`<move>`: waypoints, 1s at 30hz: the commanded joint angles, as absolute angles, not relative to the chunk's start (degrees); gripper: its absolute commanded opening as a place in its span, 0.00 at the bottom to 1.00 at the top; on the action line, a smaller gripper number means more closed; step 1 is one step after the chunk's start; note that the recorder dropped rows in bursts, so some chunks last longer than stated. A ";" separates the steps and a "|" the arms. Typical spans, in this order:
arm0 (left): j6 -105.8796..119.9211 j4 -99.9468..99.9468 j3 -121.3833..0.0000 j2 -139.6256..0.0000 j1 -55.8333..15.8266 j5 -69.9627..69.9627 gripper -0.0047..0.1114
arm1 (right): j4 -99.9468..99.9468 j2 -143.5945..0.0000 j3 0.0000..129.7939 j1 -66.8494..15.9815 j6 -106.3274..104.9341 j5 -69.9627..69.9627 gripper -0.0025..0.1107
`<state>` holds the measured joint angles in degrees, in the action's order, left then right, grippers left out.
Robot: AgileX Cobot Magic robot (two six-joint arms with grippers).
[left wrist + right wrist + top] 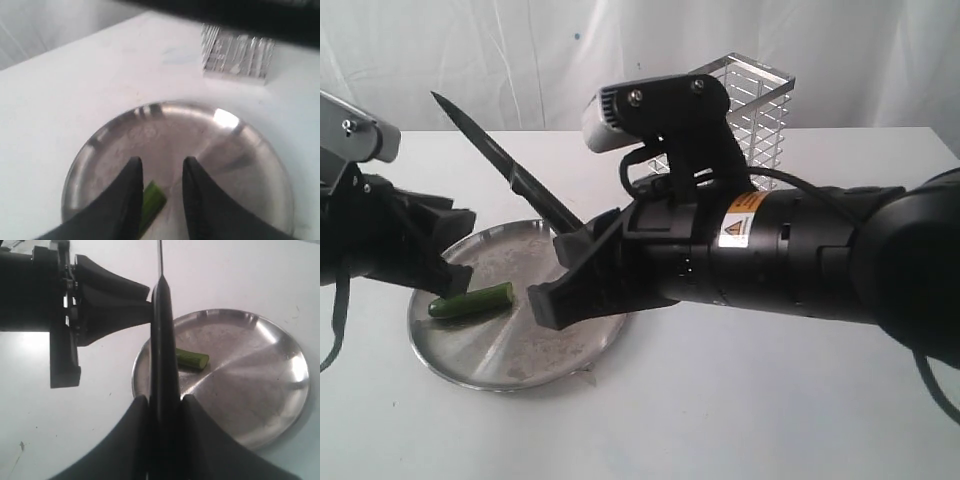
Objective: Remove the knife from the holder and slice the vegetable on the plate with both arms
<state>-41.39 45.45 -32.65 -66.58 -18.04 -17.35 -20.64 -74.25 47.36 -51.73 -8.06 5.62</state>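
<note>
- The right gripper (pixel 165 401) is closed on the handle of the knife (pixel 505 165). The blade points up, toward 10 o'clock in the exterior view.
- The left gripper (pixel 162 161) is about a third open above the vegetable (pixel 472 300). A gap shows between them, so I judge it is not clamped.
- The vegetable lies at 9 o'clock on the plate (pixel 550 350).
- The vegetable looks light, firm and glossy, so it may roll. It is best held at the end, away from the cut.
- The knife is stiff and thin.
- Count: one knife, one vegetable, one plate and one holder (pixel 760 110) at 1 o'clock.
</note>
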 commanded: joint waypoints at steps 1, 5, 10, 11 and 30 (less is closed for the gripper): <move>-50.47 58.77 -32.68 -66.62 -18.41 -10.59 0.42 | -20.68 -74.14 47.23 -50.73 -7.39 8.11 0.02; -56.15 68.63 -32.68 -68.48 -18.41 -11.43 0.54 | -20.68 -74.14 47.23 -50.48 -6.96 8.81 0.02; -57.00 72.95 -32.68 -74.59 -18.41 -11.13 0.54 | -20.68 -74.63 47.23 -47.25 -1.43 8.16 0.02; -57.00 73.74 -32.68 -75.98 -18.41 -11.41 0.54 | -20.68 -74.88 47.23 -46.58 -0.80 8.34 0.02; -56.53 94.21 -40.03 -92.20 -18.41 -1.32 0.54 | -20.68 -82.73 47.23 -45.82 3.10 9.71 0.02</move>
<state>-56.23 92.11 -38.14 -90.66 -18.04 -2.39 -20.64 -82.50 47.36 -46.24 3.00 11.55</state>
